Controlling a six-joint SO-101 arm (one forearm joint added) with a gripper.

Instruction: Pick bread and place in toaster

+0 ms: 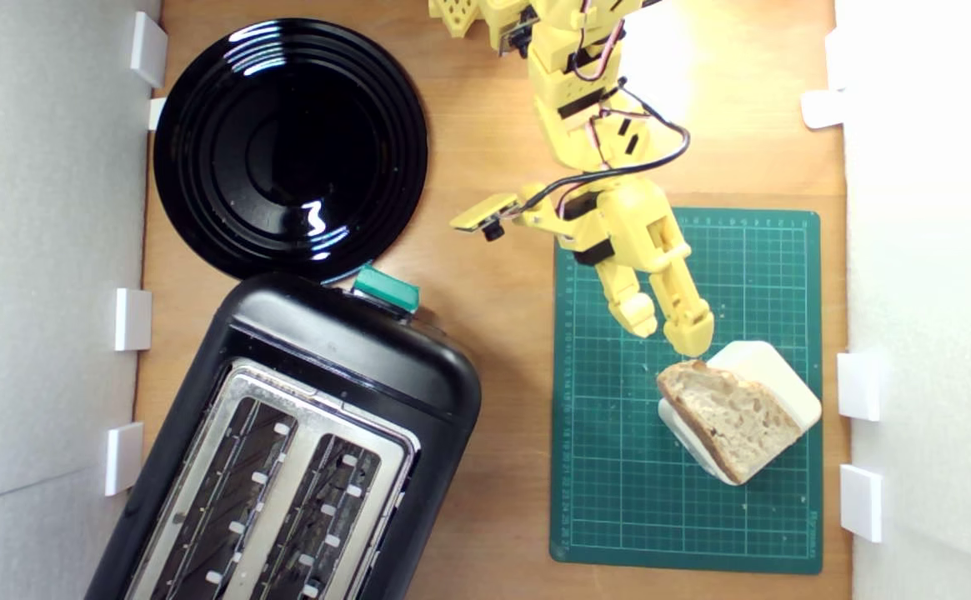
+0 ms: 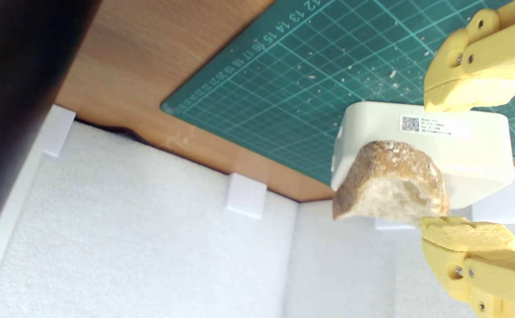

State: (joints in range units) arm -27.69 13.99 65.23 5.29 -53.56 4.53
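The yellow gripper [image 1: 667, 327] hangs over the green cutting mat [image 1: 618, 467] with its jaws spread wide and nothing between them; in the wrist view the two fingertips [image 2: 469, 93] stand apart, one over the white block [image 2: 460, 145] and one just past the near end of the bread [image 2: 390, 185]. In the exterior view the one slice of bread [image 1: 731, 417] lies propped on the single cream-white block [image 1: 773, 375], just at the gripper's five o'clock, near the mat's right edge and close to the white foam wall [image 1: 935, 250]. Bare mat lies open at the bread's seven to nine o'clock. A strip of bare wooden table [image 1: 502, 333] separates the mat from the one black toaster [image 1: 352, 367], which sits at the gripper's eight o'clock, well apart, angled, both slots open upward, its teal lever [image 1: 385, 290] at its top end. One glossy black plate [image 1: 289, 146] lies at the gripper's ten o'clock, its rim meeting the toaster's top in this view.
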